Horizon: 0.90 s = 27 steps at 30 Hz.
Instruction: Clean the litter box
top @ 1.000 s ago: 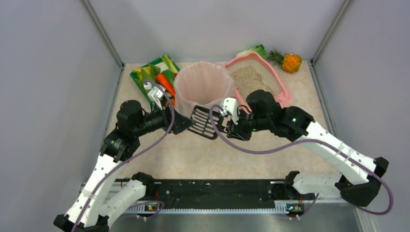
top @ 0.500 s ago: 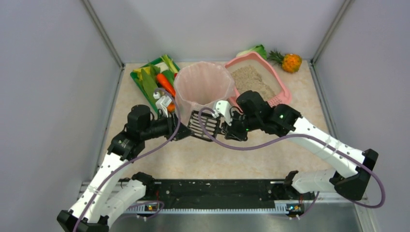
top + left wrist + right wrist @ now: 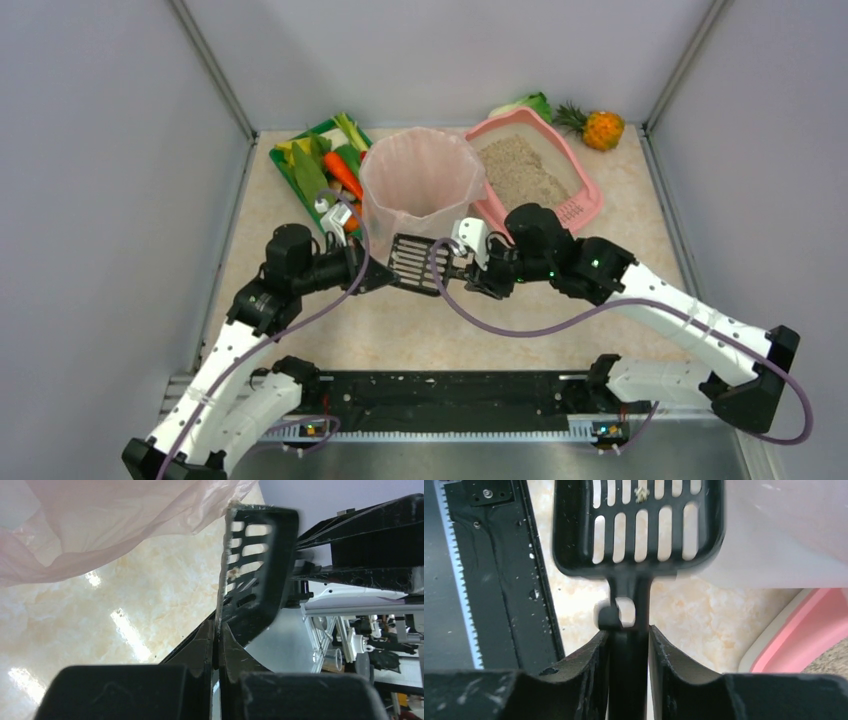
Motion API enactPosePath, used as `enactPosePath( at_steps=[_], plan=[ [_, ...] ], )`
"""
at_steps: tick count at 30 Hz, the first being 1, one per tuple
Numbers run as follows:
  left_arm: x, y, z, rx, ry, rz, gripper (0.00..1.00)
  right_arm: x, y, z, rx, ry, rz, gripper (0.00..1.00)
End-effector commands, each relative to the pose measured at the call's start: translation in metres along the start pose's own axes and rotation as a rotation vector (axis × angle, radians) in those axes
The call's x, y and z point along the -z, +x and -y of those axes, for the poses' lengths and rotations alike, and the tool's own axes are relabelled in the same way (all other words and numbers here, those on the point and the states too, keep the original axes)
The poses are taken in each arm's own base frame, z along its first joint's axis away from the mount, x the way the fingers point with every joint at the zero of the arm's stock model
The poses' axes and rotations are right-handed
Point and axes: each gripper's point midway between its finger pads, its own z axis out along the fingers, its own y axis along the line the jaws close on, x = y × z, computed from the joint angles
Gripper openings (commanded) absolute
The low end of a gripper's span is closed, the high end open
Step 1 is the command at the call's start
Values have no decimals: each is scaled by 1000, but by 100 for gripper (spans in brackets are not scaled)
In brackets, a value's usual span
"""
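A black slotted scoop (image 3: pixel 413 262) hangs just in front of the pink-lined bin (image 3: pixel 420 180), between my two grippers. My left gripper (image 3: pixel 385 272) is shut on the thin front rim of the scoop (image 3: pixel 250 565), its fingertips (image 3: pixel 218 630) pinching the edge. From the other side, my right gripper (image 3: pixel 462 270) is slightly open around the handle of the scoop (image 3: pixel 639 525), and its fingers (image 3: pixel 629 635) flank that handle. A small clump sits in the scoop's slots. The pink litter box (image 3: pixel 585 190), holding grey-beige litter (image 3: pixel 520 170), lies behind the right arm at the back.
A green vegetable tray (image 3: pixel 310 160) lies at the back left beside the bin. A pineapple (image 3: pixel 604 129) and a leafy green (image 3: pixel 530 104) sit in the back right corner. The bin's liner (image 3: pixel 125 515) hangs close to the scoop. Grey walls enclose the table.
My left gripper has moved down to the scoop and shut on its rim. The right arm lowered the scoop slightly along the bin's front.
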Motion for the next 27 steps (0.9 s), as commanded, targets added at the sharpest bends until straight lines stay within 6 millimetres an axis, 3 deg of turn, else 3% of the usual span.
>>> enactPosePath(
  at_steps=[1, 6, 22, 27],
  plan=[
    [1, -11, 11, 51, 69, 28, 0, 8, -26, 2, 97, 37, 169, 34],
    [1, -11, 6, 117, 81, 15, 0, 9, -15, -1, 160, 55, 218, 38],
    [-3, 9, 3, 191, 89, -141, 0, 12, -38, 5, 217, 83, 309, 41],
    [-2, 9, 4, 198, 97, -147, 0, 9, -37, 3, 219, 70, 305, 37]
  ],
)
